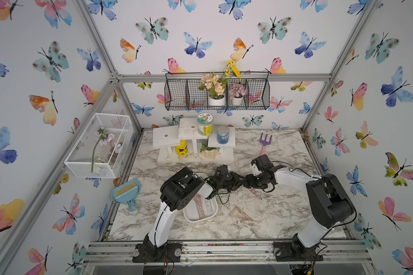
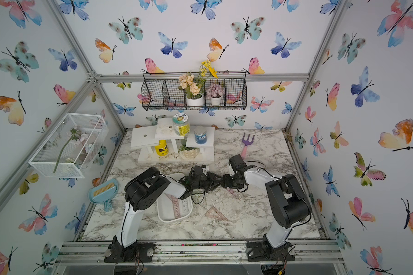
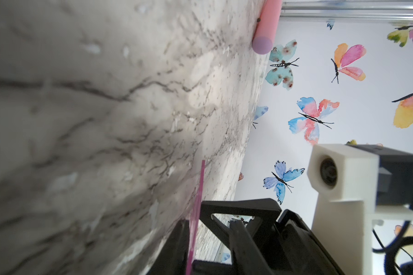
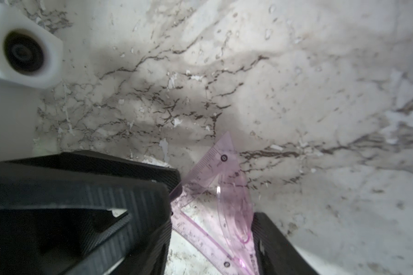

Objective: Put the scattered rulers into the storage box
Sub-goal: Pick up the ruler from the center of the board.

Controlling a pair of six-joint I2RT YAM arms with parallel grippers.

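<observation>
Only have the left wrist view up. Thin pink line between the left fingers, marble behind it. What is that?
Observer: A set square, edge-on to you. The right wrist view shows its face, with scale marks and a curved cutout.
Operator: Right arm on it too?
Observer: Yes. The right gripper has a finger at each side edge of it.
Operator: Any others out on the table?
Observer: In both top views a loose set square lies flat on the table, outside the storage box and near it.
</observation>
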